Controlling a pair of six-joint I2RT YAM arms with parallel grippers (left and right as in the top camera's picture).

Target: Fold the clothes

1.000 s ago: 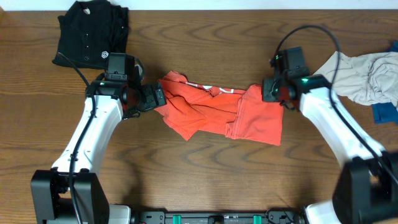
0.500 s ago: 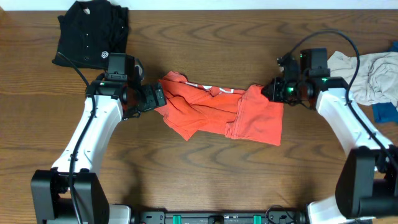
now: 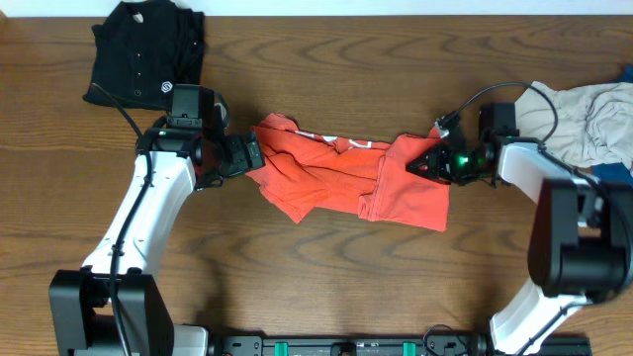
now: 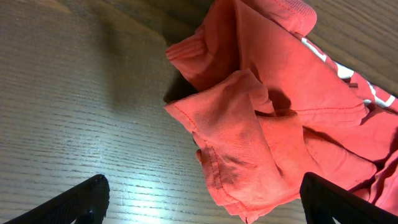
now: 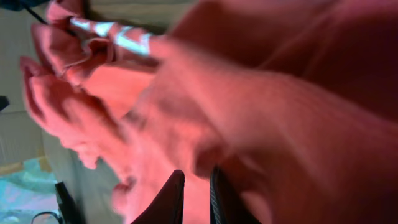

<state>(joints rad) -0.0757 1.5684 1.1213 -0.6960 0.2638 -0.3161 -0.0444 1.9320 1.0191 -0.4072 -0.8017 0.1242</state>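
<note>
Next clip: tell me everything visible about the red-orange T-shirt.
The red-orange T-shirt is soft knit cloth with stitched hems and white lettering along its upper edge. It lies crumpled, doubled over itself, on the wooden table, not neatly folded. The open left gripper sits at its left end; the right gripper, fingers close together, meets its right edge, grip unclear.

The left arm is raised from the lower left and bent at the wrist, its hand held wide open. The right arm is laid low and level, its hand nearly closed, fingers over the red-orange T-shirt.
</note>
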